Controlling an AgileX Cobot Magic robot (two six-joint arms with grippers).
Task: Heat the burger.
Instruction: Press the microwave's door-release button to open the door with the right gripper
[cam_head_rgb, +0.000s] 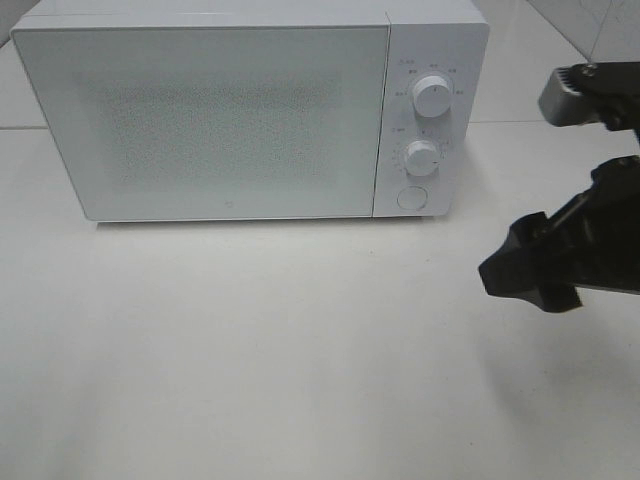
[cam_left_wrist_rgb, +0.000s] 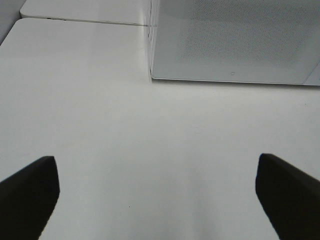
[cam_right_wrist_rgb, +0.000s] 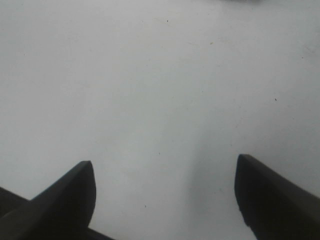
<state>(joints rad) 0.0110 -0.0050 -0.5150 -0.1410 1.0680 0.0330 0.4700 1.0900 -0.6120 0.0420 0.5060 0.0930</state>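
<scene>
**White microwave shut, no burger on show**

White fills the exterior high view: a microwave (cam_head_rgb: 200, 120) stands at the back of a pale table (cam_head_rgb: 250, 350), its frosted door closed. To the right of the door sit an upper knob (cam_head_rgb: 432, 95), a lower knob (cam_head_rgb: 422, 157) and a round button (cam_head_rgb: 411, 197). The right gripper (cam_head_rgb: 530, 270) hangs off the right edge, near the control panel but apart from it. The burger appears nowhere on the table. It may be behind the door, but the frosting hides any proof, so which way it faces and how it lies cannot be told.

From the left wrist view, the left gripper (cam_left_wrist_rgb: 157, 195) has its fingers spread wide over bare table (cam_left_wrist_rgb: 75, 100), holding nothing. The microwave's lower front corner (cam_left_wrist_rgb: 235, 40) lies ahead, well apart.

From the right wrist view, the right gripper (cam_right_wrist_rgb: 165, 200) is likewise parted and empty, with only tabletop (cam_right_wrist_rgb: 150, 75) between the fingers.

Risks, as I judge them: turning a knob with no burger inside would run the oven empty. A broad, spread gripper could also catch both knobs at once, or shove the light casing backward when pressing the button. If the door springs outward, it could strike an arm waiting in front.
</scene>
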